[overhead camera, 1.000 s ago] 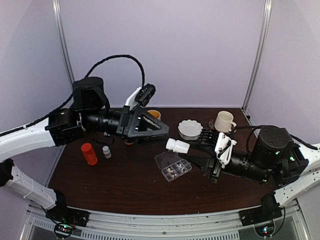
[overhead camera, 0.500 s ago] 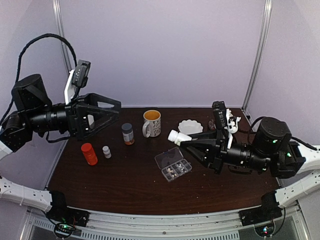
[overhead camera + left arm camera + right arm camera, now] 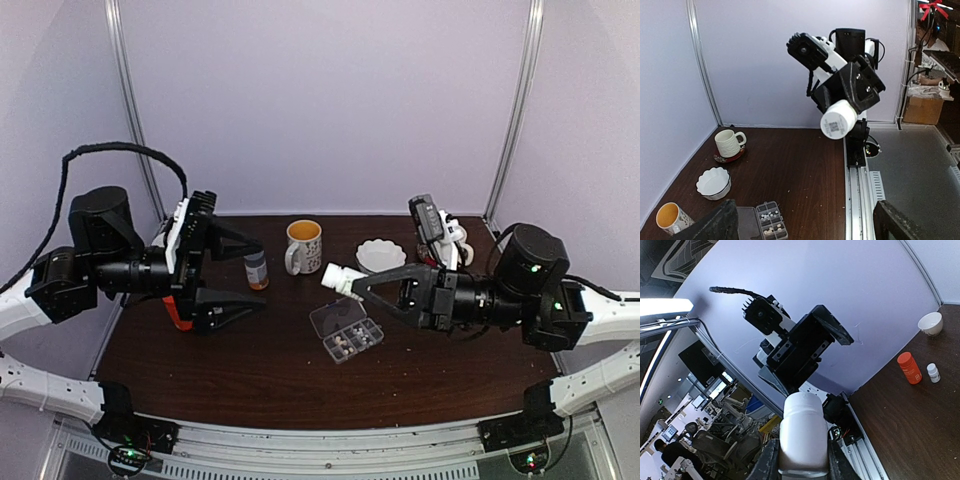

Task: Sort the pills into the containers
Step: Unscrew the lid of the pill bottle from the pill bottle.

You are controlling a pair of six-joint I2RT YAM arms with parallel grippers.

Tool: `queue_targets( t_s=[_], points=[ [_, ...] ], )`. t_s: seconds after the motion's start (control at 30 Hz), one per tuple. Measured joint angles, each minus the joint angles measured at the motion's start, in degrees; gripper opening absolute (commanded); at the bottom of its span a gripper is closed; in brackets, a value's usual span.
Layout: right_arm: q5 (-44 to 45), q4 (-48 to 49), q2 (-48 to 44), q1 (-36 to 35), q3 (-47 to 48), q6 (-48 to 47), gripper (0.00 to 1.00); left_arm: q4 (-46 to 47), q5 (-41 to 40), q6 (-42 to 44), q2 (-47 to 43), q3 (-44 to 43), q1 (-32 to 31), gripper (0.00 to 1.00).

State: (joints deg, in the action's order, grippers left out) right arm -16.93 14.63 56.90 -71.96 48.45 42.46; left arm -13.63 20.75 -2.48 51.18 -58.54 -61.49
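Observation:
The clear pill box (image 3: 357, 338) lies mid-table with its lid (image 3: 328, 319) folded open. Pale pills (image 3: 771, 216) sit in several of its containers (image 3: 771, 231). My right gripper (image 3: 352, 284) is shut on a white bottle (image 3: 338, 279), held tilted in the air just above and behind the box. In the right wrist view the bottle (image 3: 804, 432) fills the gap between both fingers (image 3: 768, 464). My left gripper (image 3: 262, 274) hangs open and empty to the left of the box, facing the white bottle (image 3: 838, 120). Only its fingertips (image 3: 720, 222) show in the left wrist view.
A yellow-filled mug (image 3: 303, 245), a brown bottle with a dark cap (image 3: 256, 268) and a white scalloped bowl (image 3: 381, 255) stand at the back. A white mug (image 3: 729, 143) is far right. The orange bottle (image 3: 909, 367) and a small white bottle (image 3: 933, 372) stand at the left.
My right gripper has kept the white bottle in the air near the box. My left arm drew back leftward, away from the middle, with its jaws opened wide.

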Motion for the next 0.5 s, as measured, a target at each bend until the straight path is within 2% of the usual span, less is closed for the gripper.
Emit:
queue_targets(
  t_s=[0.2,0.33,0.5],
  points=[
    [-3.87,1.38,1.77,0.0,0.0,4.59,0.0,2.62,1.7,9.01,3.5,0.17,0.0,0.97],
    [-5.31,3.32,3.17,0.0,0.0,6.34,0.0,4.31,5.38,13.57,4.57,0.17,0.0,0.75],
    [-6.51,5.29,4.68,0.0,0.02,7.41,0.0,5.05,11.65,18.67,5.35,0.15,0.0,0.7]
  ],
)
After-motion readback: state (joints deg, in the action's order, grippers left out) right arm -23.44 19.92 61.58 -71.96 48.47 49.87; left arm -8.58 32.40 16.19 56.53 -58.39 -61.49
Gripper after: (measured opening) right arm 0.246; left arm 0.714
